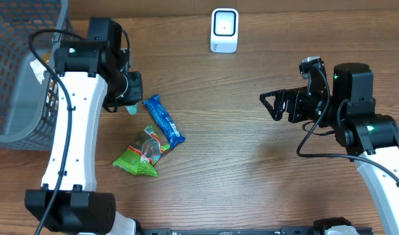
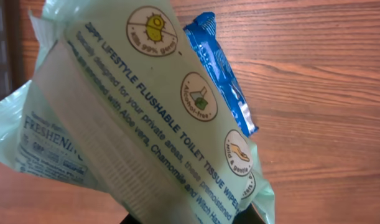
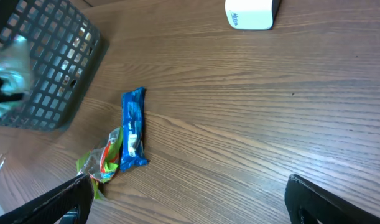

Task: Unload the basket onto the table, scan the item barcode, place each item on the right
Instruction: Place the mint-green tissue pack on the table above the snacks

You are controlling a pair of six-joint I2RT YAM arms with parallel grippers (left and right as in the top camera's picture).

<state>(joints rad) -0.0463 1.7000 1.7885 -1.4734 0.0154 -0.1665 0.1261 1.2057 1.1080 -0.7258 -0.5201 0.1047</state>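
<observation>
Holding the wipes pack, scanner off to my right

Finding 1: My left gripper [image 1: 130,103] was pressed together on one end of the pale green wipes pack [image 2: 134,118]. It held the pack off the table, just beside the basket [image 1: 16,72].

Finding 2: The pack's long axis ran up and away from the jaws, tilted. Its printed face was turned to my wrist camera, and I could make out no barcode there.

Finding 3: The scanner [image 1: 224,30] stood well apart from the pack, to my right and toward the far edge of the table.

Finding 4: My right gripper [image 1: 270,106] hung spread and empty. It was somewhat nearer the scanner than my left.

Judgement: the left arm should carry the pack rightward and turn it until the barcode faces the scanner.
</observation>
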